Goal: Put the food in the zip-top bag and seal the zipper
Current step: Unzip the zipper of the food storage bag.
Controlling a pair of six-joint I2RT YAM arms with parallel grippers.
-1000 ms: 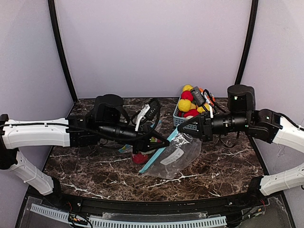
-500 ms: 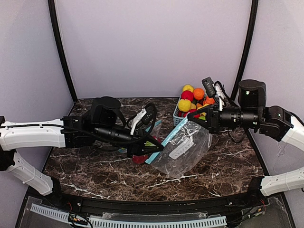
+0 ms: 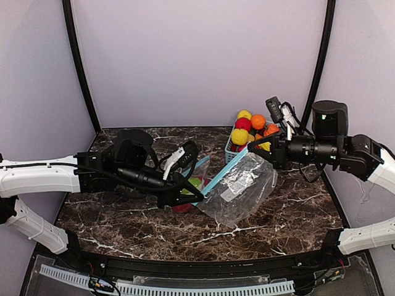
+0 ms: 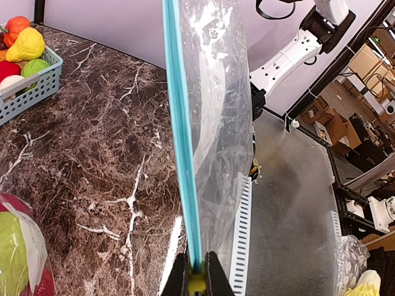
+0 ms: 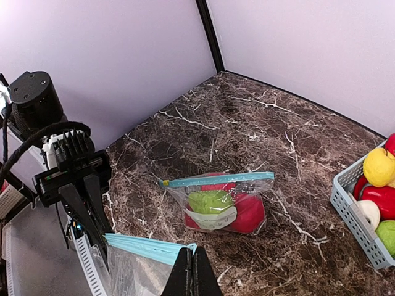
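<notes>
Left gripper [image 4: 196, 279] pinching one zipper end of the zip-top bag [image 4: 219, 111], right gripper [image 5: 192, 268] clamped on its opposite corner, bag stretched between them.

Two clear zip-top bags with blue zippers sit in the frame above one marble table [image 5: 259, 123]: one empty bag [image 3: 241, 185] and, at its 9 o'clock, one filled bag [image 5: 217, 200] containing one green fruit [image 5: 208, 200] and at least one red fruit [image 5: 250, 213]. One light-blue basket [image 5: 355, 222], at the empty bag's 12 o'clock, holds at least six more fruits [image 3: 242, 124]; the heap hides the exact total. Two grippers appear, the left gripper [image 4: 197, 271] and the right gripper [image 5: 190, 262].
</notes>
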